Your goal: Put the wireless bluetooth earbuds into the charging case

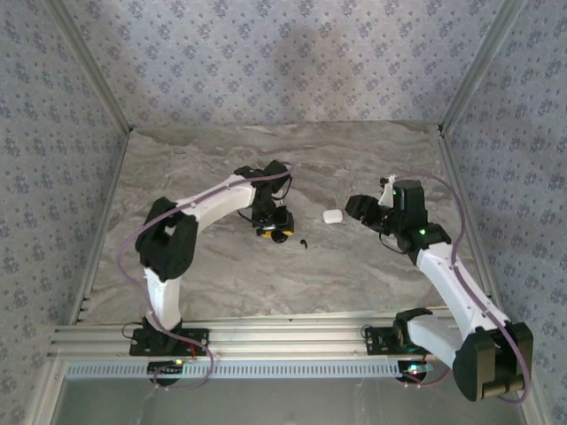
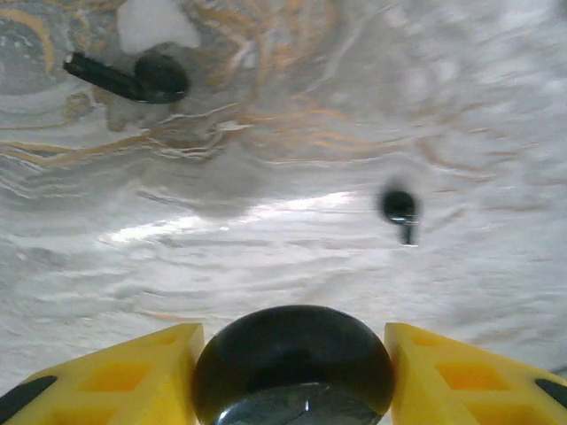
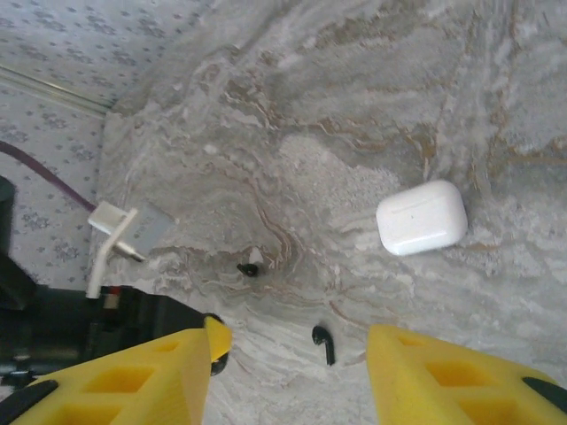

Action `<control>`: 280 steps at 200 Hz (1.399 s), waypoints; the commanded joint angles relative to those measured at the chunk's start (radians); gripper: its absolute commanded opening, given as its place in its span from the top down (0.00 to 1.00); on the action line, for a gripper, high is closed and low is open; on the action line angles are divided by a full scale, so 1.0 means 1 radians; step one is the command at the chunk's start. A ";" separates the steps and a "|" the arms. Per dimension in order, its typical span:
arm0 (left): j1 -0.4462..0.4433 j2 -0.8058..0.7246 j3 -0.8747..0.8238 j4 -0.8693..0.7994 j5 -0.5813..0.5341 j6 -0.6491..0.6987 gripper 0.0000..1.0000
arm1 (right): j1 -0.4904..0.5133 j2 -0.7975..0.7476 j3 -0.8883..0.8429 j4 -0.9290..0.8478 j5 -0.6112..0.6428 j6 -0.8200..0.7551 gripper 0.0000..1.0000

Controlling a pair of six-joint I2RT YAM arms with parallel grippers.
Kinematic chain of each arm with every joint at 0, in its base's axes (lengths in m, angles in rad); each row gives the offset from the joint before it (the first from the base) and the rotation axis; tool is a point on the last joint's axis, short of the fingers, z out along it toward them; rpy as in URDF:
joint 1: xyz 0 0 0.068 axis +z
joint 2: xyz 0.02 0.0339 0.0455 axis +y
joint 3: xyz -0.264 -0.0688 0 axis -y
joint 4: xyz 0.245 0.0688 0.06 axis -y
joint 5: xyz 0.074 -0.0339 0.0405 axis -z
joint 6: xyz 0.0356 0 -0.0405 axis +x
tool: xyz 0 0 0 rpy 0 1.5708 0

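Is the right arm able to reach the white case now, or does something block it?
Probably yes. The white case lies ahead of the right gripper, whose jaws stand open and empty; the left gripper, shut on a black case, is aside.

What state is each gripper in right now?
Left gripper: closed on a black case.
Right gripper: open, holding nothing.

Left claw [image 1: 277, 232] clamps a black case [image 2: 292, 367]; right claw [image 3: 297, 341] hangs open.
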 commanded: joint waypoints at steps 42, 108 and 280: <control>0.017 -0.225 -0.235 0.457 0.143 -0.414 0.51 | 0.005 -0.118 -0.152 0.372 -0.034 -0.007 0.32; 0.016 -0.275 -0.310 0.622 0.172 -0.559 0.52 | 0.060 -0.011 -0.157 0.517 -0.146 -0.228 0.19; 0.018 -0.283 -0.322 0.718 0.212 -0.633 0.53 | 0.299 0.242 -0.040 0.548 -0.142 -0.303 0.39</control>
